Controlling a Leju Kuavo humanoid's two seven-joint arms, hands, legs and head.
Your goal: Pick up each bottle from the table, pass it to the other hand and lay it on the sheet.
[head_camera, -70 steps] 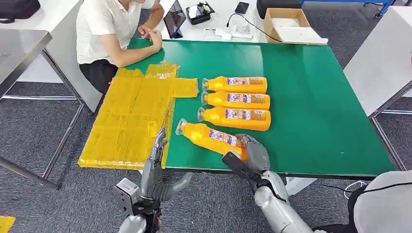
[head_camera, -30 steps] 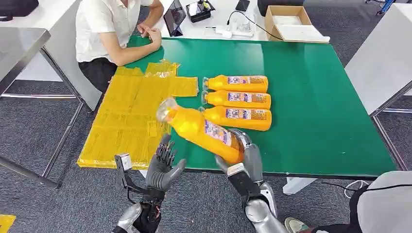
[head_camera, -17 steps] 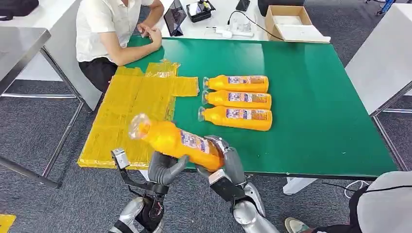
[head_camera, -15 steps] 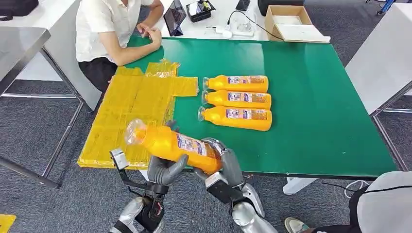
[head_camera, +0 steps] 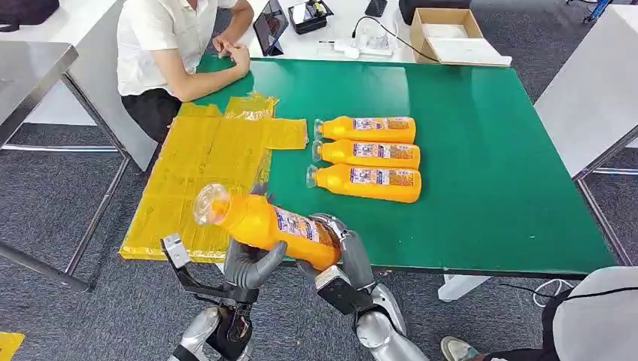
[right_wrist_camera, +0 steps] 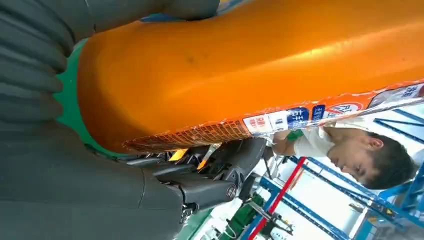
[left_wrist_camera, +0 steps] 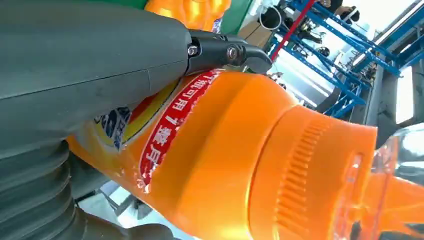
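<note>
At the table's near edge both hands grasp one orange bottle (head_camera: 263, 224) held in the air, left hand (head_camera: 250, 263) under its neck end, right hand (head_camera: 336, 252) around its base, beside the yellow sheet (head_camera: 203, 169), with three bottles (head_camera: 366, 157) lying mid-table beyond.

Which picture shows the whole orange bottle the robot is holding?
The head view: the held bottle shows end to end, between both hands. The left wrist view shows its shoulder and ridged neck close up; the right wrist view shows its body and label edge.
</note>
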